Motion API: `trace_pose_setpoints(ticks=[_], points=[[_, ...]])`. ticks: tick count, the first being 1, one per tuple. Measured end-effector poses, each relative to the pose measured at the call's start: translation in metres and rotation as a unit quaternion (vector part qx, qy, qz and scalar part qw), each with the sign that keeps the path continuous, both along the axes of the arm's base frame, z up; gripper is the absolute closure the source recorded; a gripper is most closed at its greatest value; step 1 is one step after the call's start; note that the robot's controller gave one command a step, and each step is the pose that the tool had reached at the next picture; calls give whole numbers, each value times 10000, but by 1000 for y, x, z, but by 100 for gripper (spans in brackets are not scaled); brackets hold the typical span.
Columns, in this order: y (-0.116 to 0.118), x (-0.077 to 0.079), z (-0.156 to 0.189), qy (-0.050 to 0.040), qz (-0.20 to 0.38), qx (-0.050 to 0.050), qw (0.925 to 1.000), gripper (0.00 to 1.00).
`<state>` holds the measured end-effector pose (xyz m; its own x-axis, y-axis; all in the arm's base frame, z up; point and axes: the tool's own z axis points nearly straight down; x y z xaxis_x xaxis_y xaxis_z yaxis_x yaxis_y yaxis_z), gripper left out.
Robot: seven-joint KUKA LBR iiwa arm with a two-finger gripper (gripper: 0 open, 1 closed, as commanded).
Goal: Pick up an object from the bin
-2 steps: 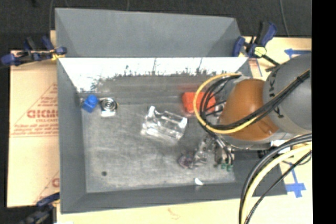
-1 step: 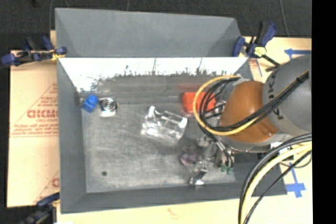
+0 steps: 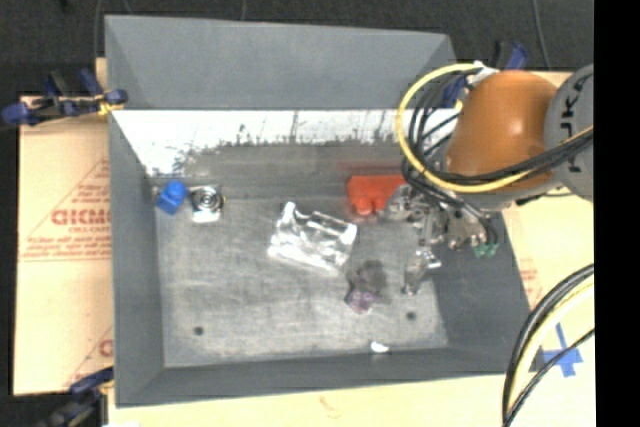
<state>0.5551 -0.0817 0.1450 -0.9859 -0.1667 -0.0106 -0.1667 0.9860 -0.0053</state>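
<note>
Camera view from above gives us the tool [image 3: 418,270] low inside the grey metal bin [image 3: 135,245], to the right of the crumpled clear plastic wrapper [image 3: 312,237] that lies about mid-floor. We cannot tell how far the tool is open, or whether it has hold of anything.

Nearest to it is a small dark purple-grey lump [image 3: 364,289], below and right of the wrapper. It sits just beside the tool on the wrapper's side, and as far as we can tell the two are apart. A red-orange plastic block [image 3: 370,193] lies up and right of the wrapper near the back wall, close to the tool's upper part.

Far left of the wrapper, a small blue block [image 3: 171,197] and a round silver metal piece [image 3: 206,203] sit side by side near the left wall. A tiny white scrap [image 3: 380,347] lies below and right of the wrapper, at the foot of the front wall.

Above the tool, the wrist carries a rounded orange cover [image 3: 500,120] with yellow and black cables [image 3: 410,130] looping round it. The bin floor is dull grey and scuffed. The back wall behind the wrapper has a pale band with dark streaks. Behind the bin we see dark, rough-textured ground.
</note>
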Motion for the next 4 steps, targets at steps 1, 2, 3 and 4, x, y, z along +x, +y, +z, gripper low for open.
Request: trace_pose_setpoints(ticks=[1,2,3,4], points=[[-22,7,84,4,810,-10,9967,0],[78,50,18,41,955,37,9954,0],[81,45,-71,-5,31,32,10000,0],[82,48,-68,-46,33,34,10000,100]])
